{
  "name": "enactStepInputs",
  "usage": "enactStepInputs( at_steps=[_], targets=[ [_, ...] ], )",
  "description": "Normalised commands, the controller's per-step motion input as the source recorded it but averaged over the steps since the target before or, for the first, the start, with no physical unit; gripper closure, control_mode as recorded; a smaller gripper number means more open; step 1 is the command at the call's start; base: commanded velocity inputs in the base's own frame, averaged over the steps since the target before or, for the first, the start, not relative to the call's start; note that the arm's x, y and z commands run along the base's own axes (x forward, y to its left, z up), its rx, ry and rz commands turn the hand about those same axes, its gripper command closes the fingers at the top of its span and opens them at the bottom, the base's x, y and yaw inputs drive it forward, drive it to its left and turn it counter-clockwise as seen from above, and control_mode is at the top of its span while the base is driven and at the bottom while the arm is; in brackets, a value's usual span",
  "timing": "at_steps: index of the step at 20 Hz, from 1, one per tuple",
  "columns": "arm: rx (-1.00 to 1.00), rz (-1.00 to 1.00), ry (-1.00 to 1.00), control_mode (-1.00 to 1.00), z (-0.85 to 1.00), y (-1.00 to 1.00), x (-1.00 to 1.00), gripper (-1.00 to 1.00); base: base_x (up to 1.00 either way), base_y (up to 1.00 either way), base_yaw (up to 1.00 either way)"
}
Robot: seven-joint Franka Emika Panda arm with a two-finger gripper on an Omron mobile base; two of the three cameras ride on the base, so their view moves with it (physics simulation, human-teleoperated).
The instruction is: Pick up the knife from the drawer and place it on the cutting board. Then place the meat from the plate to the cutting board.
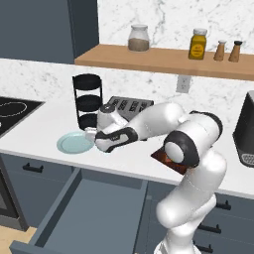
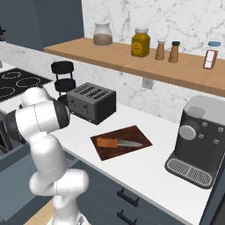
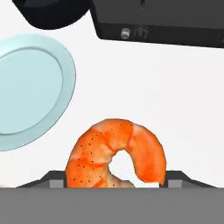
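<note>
You have the meat [image 3: 116,153], a curled orange-red lump with fine dark speckles, pinched between the fingers [image 3: 116,181] above the white marbled table [image 3: 166,92]. The round, flat, pale blue-green plate [image 3: 26,87] sits bare just to its left in the hand view, near the black three-tier rack [image 1: 88,100]. The knife [image 2: 116,143], orange-brown handle and thin grey blade, lies flat on the dark wooden board [image 2: 121,141] beside the ribbed toaster [image 2: 91,102]. The shallow grey drawer [image 1: 94,213] stands open.
</note>
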Motion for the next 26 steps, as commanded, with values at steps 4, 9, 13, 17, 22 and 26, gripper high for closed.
enactStepInputs(
  at_steps=[4,9,13,17,22,26],
  targets=[
    [0.13,-0.11,-0.15,-1.0,0.31,-0.99,-0.8,1.0,0.0,0.0,0.0],
    [0.09,-0.13,0.0,-1.0,0.65,-0.79,-0.3,1.0,0.0,0.0,0.0],
    [-0.08,-0.12,0.04,-1.0,0.47,-0.62,-0.01,1.0,0.0,0.0,0.0],
    [-0.18,-0.17,0.06,-1.0,0.04,-0.81,-0.14,1.0,0.0,0.0,0.0],
    [-0.13,-0.21,0.18,-1.0,0.0,-0.99,-0.11,1.0,0.0,0.0,0.0],
    [-0.01,-0.19,0.29,-1.0,0.0,-1.0,0.0,1.0,0.0,0.0,0.0]
  ],
)
